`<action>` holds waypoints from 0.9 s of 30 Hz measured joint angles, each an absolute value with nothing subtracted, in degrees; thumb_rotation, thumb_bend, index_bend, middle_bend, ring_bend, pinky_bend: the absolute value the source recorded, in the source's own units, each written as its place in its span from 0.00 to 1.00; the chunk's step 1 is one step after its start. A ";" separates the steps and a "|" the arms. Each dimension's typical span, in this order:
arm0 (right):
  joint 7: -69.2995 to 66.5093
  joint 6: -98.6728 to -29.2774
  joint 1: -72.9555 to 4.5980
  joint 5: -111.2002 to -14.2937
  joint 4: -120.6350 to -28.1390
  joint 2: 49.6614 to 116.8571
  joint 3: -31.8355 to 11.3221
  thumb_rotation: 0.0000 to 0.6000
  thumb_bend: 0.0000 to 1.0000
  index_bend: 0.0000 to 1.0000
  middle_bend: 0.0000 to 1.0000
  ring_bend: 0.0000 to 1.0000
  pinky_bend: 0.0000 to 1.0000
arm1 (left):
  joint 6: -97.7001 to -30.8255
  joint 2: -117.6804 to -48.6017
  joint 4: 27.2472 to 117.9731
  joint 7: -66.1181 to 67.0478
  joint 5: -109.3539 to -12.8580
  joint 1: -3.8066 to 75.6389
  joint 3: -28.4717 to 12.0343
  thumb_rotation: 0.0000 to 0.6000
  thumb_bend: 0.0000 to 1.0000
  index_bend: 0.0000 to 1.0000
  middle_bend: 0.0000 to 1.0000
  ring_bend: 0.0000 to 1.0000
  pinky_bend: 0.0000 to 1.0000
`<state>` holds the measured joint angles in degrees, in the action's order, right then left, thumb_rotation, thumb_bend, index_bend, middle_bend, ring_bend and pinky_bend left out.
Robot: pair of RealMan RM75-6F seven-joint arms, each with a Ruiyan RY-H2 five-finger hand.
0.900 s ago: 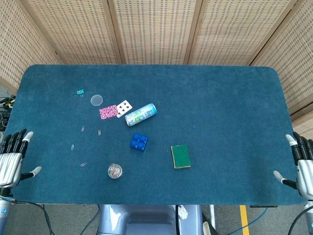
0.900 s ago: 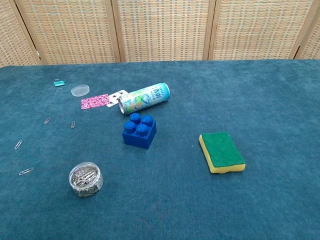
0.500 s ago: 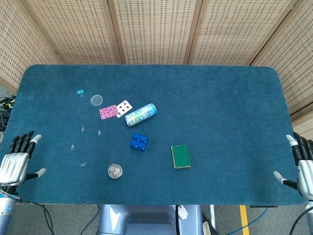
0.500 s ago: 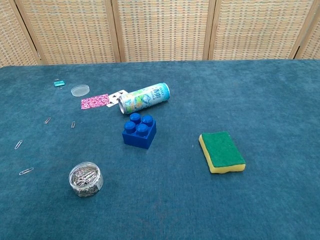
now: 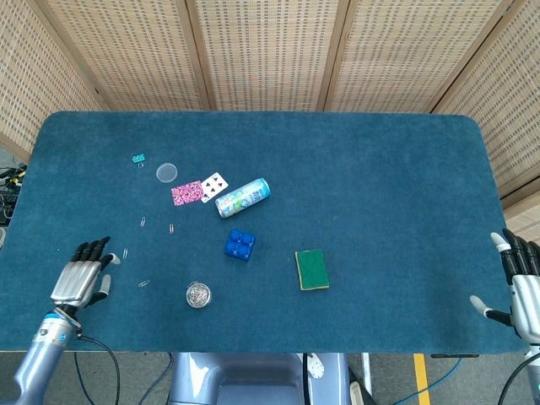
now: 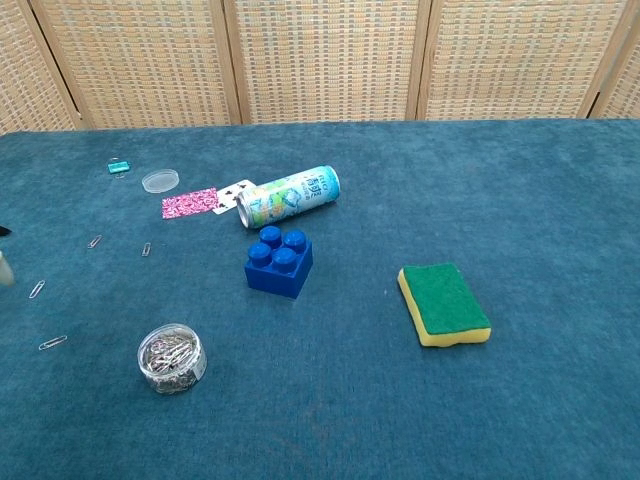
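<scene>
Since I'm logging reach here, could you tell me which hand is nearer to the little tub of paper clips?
Left. The left hand hovers beside the tub of paper clips; the right hand sits at the table's far edge.

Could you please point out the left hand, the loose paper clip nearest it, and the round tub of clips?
left hand (image 5: 78, 281): head view, back of hand.
paper clip (image 5: 126, 252): head view, its middle.
tub of clips (image 6: 172, 357): chest view, its open top.

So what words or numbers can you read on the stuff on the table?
Pale green and blue drink can lying on its side: has print, too blurred to read.
White playing card: black pips, number unreadable.
Pink patterned card: no words visible.
Nothing else carries text.
</scene>
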<state>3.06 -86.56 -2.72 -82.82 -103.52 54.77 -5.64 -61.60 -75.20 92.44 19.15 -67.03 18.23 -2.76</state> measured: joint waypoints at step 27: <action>1.39 -86.02 -2.72 -82.75 -103.75 53.96 -5.56 1.00 0.00 0.00 0.00 0.00 0.00 | -58.01 -81.72 90.23 21.19 -64.35 21.70 -0.77 1.00 0.68 0.34 0.00 0.00 0.00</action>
<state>1.39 -86.02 -2.72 -82.75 -103.75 53.96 -5.56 -58.01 -81.72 90.23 21.19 -64.35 21.70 -0.77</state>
